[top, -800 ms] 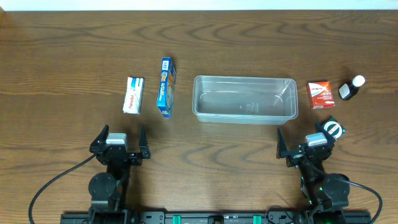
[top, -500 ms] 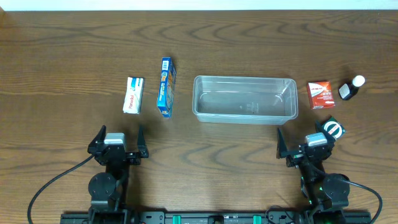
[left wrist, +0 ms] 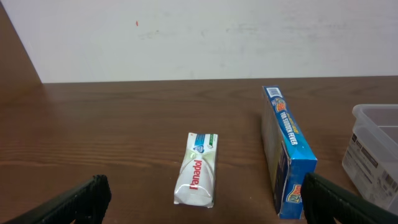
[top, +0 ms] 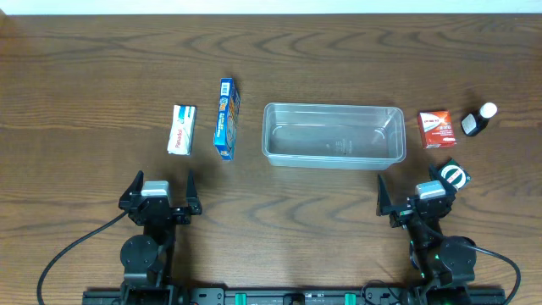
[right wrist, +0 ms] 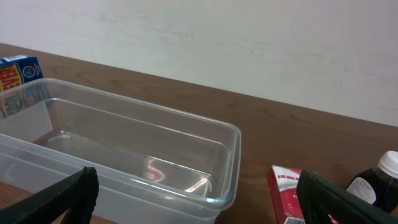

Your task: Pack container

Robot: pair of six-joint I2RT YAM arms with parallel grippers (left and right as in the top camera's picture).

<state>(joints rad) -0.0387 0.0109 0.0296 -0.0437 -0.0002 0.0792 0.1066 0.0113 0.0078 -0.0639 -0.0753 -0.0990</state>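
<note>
Container (top: 333, 135) cropped in left wrist view; left claw (top: 165, 181), right claw (top: 412, 183) released.

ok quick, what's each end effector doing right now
Left end effector: open, holding nothing.
Right end effector: open, holding nothing.

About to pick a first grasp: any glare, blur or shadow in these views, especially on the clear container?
Overhead: even light, sharp; the container reads clearly, with faint highlights on its walls. Right wrist: small bright reflections on the container floor, rim crisp. Left wrist: the white box with red lettering and the blue box are both in focus, with short soft shadows.
</note>
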